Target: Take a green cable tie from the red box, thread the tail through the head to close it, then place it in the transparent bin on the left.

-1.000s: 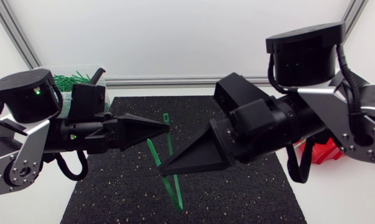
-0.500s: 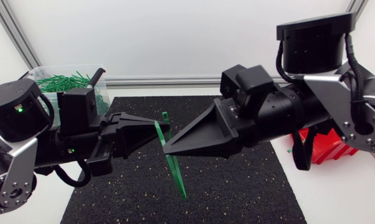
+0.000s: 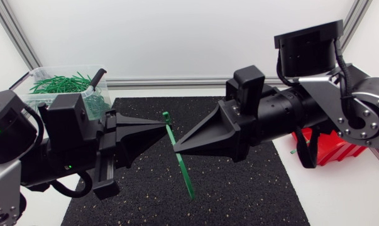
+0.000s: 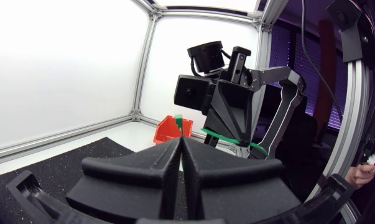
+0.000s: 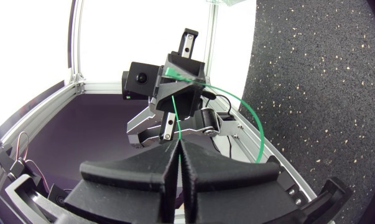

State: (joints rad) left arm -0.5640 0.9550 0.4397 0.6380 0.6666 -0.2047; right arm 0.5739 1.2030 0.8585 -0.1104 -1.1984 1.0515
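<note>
Your left claw (image 3: 168,128) and right claw (image 3: 175,146) are both clamped tight on the green cable tie (image 3: 185,169), tip to tip above mid-bench (image 3: 346,201).

mat (image 3: 239,188) on table (image 3: 340,194), centre | bin (image 3: 96,95) at mat's far left corner, behind left arm, heap of ties (image 3: 57,83) in it | box (image 3: 324,149) right of mat, under right arm | left gripper (image 3: 167,129) and right gripper (image 3: 176,145) tip to tip above mat's middle | cable tie (image 3: 183,168) between both tips, hanging over mat
</note>
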